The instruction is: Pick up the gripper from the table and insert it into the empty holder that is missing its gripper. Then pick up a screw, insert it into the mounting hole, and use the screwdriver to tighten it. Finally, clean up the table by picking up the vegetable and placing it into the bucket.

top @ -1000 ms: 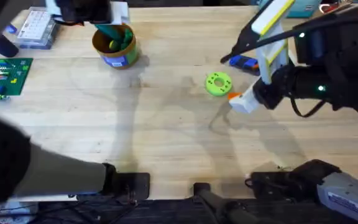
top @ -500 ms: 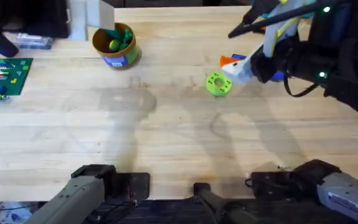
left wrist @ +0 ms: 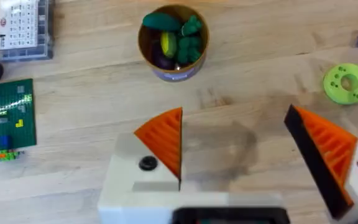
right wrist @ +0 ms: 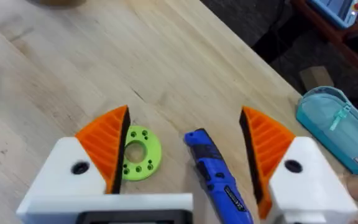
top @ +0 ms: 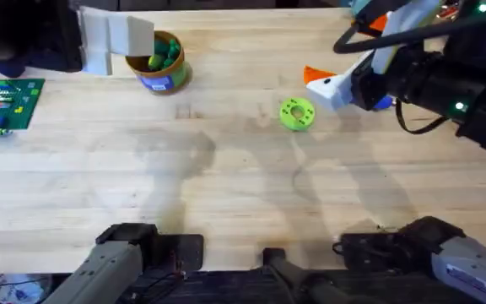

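Note:
The bucket [top: 156, 69] stands at the far left of the table, its blue band showing below a yellow rim [left wrist: 143, 48]. Inside it lies the dark teal vegetable [left wrist: 161, 21] [top: 170, 52] among other toy pieces. My left gripper [top: 116, 38] [left wrist: 235, 134] hangs open just left of the bucket, nothing between its orange pads. The blue screwdriver [right wrist: 218, 179] [top: 383, 103] lies on the wood at the far right. My right gripper [top: 319, 82] [right wrist: 185, 134] hovers open over it, pads on either side and apart from it.
A lime-green round disc [top: 296, 113] [right wrist: 139, 153] lies beside the screwdriver, toward the table's middle. A green brick plate [top: 7, 102] and a clear parts box [left wrist: 23, 28] sit at the left edge. A teal pouch [right wrist: 339, 127] rests beyond the table's far right edge.
My right gripper has moved from beside the green disc toward the far side, over the screwdriver. The left arm has drawn back from over the bucket to its left.

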